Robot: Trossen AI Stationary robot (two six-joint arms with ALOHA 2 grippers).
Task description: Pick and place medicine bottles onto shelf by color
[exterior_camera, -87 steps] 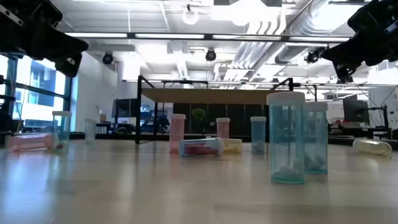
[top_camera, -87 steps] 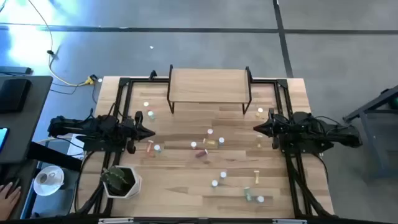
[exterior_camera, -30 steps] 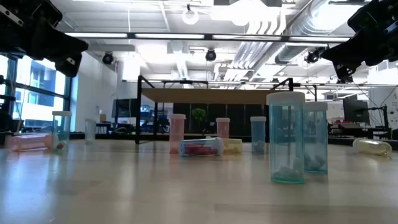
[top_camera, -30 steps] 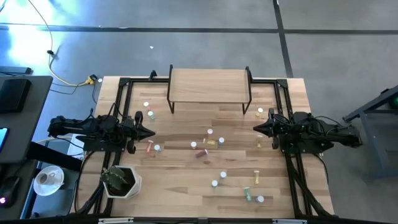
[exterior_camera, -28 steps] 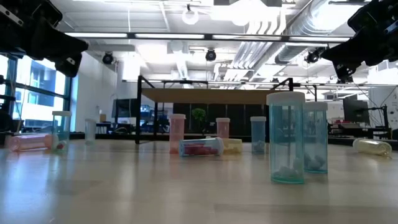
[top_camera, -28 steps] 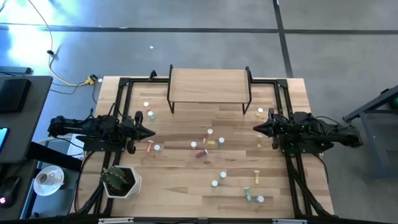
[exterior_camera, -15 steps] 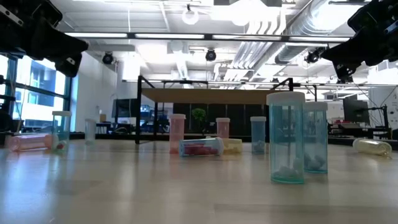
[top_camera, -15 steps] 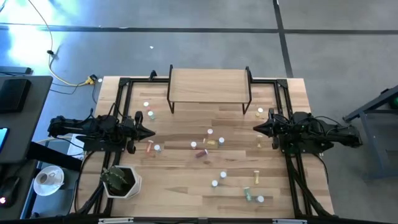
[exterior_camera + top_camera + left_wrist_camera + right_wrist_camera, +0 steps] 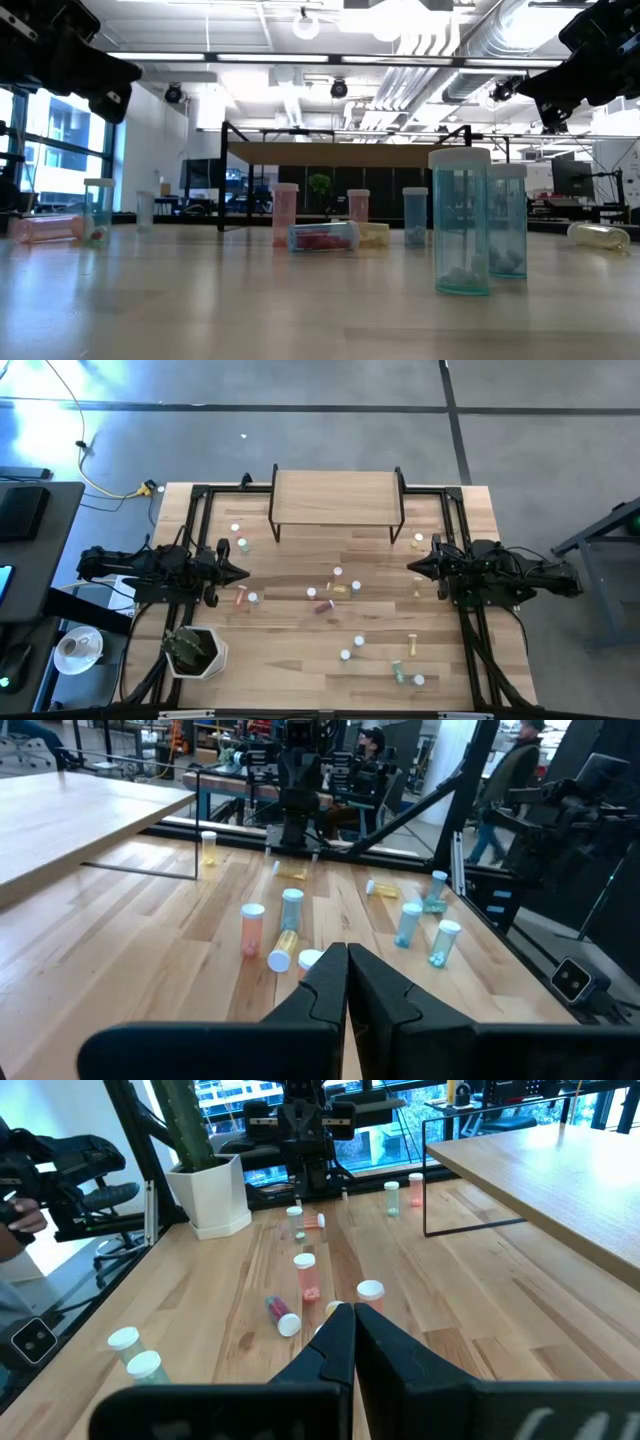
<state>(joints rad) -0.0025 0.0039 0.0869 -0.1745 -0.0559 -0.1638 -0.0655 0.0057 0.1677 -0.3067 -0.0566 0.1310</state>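
Note:
Many tiny white-capped medicine bottles stand or lie on the plank tabletop. A cluster sits at the middle (image 9: 335,590), a few sit near the left arm (image 9: 245,597), and several sit at the near right (image 9: 405,665). Some stand on their bases (image 9: 461,222); a red one lies on its side (image 9: 322,237). The light-wood shelf (image 9: 335,497) stands on black legs at the far middle, with nothing on it. My left gripper (image 9: 246,573) hovers shut and empty above the table's left side. My right gripper (image 9: 410,567) hovers shut and empty above the right side. Their tips point at each other.
A white pot with a green plant (image 9: 195,650) stands at the near left corner, close under the left arm. Black frame rails (image 9: 470,650) run along both table sides. A yellow bottle (image 9: 417,540) sits by the shelf's right leg. A person's hand (image 9: 15,1215) shows off the table.

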